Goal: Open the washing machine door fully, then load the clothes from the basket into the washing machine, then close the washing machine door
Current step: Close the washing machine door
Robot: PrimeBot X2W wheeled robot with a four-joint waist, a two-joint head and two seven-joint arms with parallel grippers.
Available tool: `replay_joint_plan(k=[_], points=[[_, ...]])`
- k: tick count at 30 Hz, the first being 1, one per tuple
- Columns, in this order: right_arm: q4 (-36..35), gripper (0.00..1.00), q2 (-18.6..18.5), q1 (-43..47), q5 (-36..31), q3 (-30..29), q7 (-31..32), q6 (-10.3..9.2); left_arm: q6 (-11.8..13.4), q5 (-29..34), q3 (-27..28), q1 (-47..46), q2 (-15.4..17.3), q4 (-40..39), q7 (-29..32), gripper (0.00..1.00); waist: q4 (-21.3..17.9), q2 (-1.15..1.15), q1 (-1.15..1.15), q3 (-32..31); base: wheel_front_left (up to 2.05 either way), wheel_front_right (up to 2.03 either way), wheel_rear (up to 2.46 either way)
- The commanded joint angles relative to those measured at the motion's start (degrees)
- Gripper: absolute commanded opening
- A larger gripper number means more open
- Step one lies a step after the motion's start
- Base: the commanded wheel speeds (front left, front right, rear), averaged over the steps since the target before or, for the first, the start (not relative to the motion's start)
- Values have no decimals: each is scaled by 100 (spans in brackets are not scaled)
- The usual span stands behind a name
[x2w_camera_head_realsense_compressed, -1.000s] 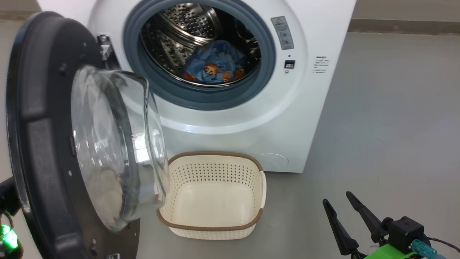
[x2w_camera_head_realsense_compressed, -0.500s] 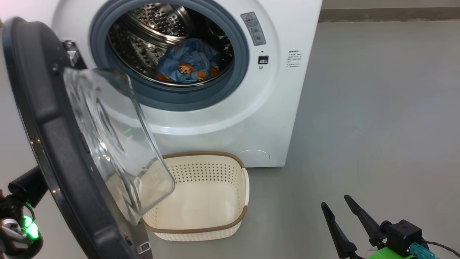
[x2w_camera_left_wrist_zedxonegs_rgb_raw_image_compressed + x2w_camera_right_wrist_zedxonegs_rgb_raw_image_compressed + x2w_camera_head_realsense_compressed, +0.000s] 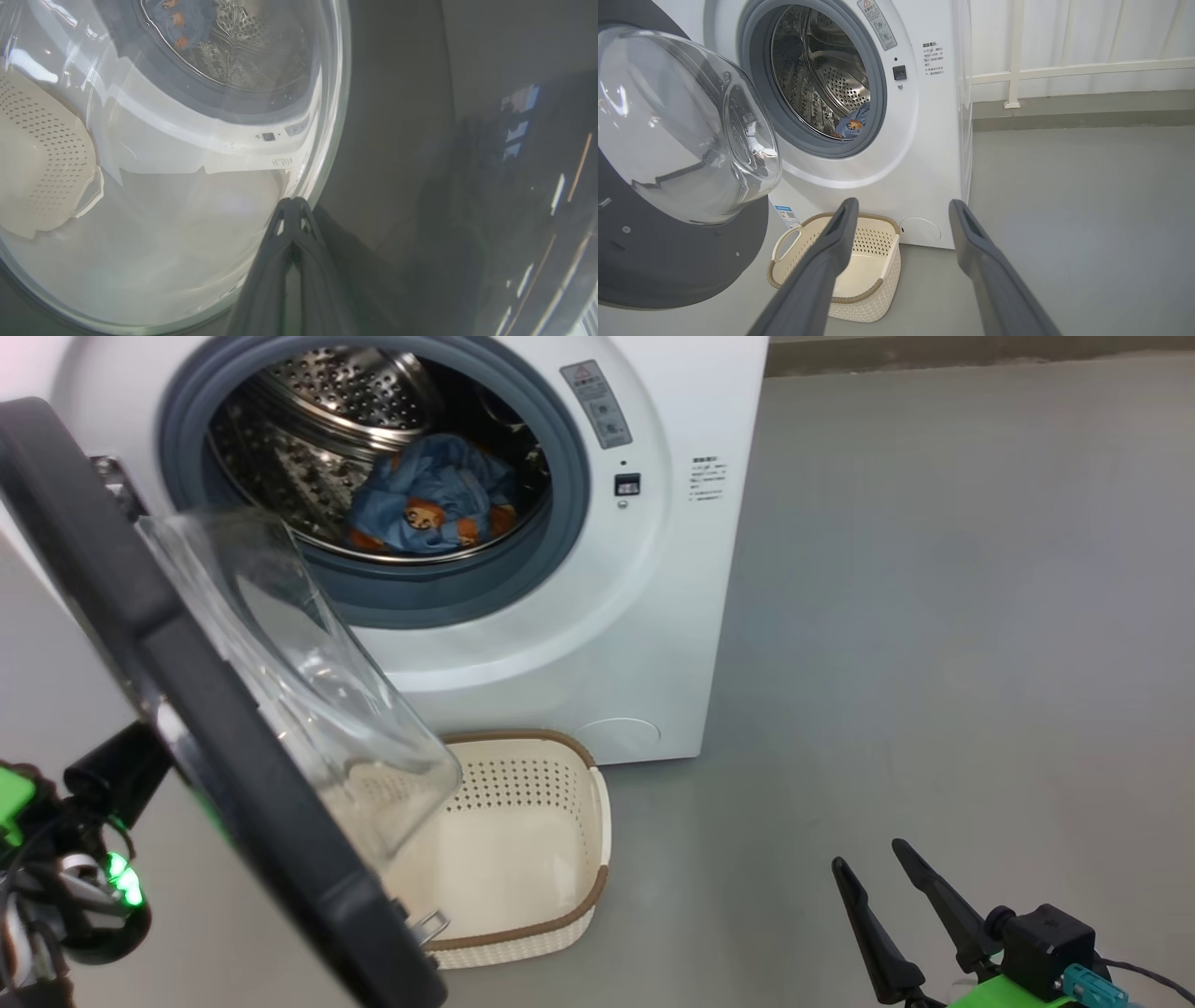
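While the washing machine door [image 3: 261,821] stands swung out on its hinge side, its black rim runs across the head view from 10 o'clock down to 7 o'clock, and the clear glass bowl [image 3: 299,681] bulges toward the washing machine [image 3: 672,569], which sits at 12 o'clock. Inside the steel drum [image 3: 308,420], ringed by the grey gasket [image 3: 560,495], the clothes [image 3: 429,499] lie as a light blue bundle with orange-brown prints, low in the opening. The basket [image 3: 532,947] sits on the grey floor [image 3: 934,616] at 6 o'clock, just before the machine's foot and partly behind the glass bowl; its inside shows bare cream plastic. In the left wrist view the left gripper [image 3: 292,210] has its fingers pressed together with nothing between them, tips at the seam where the window meets the dark outer rim; whether they touch the door I cannot tell. The right gripper [image 3: 870,855] hovers at 5 o'clock, well apart from the basket, its two fingers spread wide and empty.
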Motion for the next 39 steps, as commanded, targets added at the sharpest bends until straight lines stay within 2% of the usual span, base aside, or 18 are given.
replay_joint_plan(k=[1,17,39], points=[[-147,100,-50,-180,-20,80,-28,9,-88,-53,15,-304,78,-161,32,0,-61,0,0,25,0,0,0],[-162,100,-69,-237,-14,84,-28,9,-341,-199,-249,-546,34,314,-308,0,-328,0,0,108,0,0,0],[-151,100,-96,-275,-15,117,-28,9,-423,-406,-437,-582,22,483,-473,0,-429,0,0,103,0,0,0]])
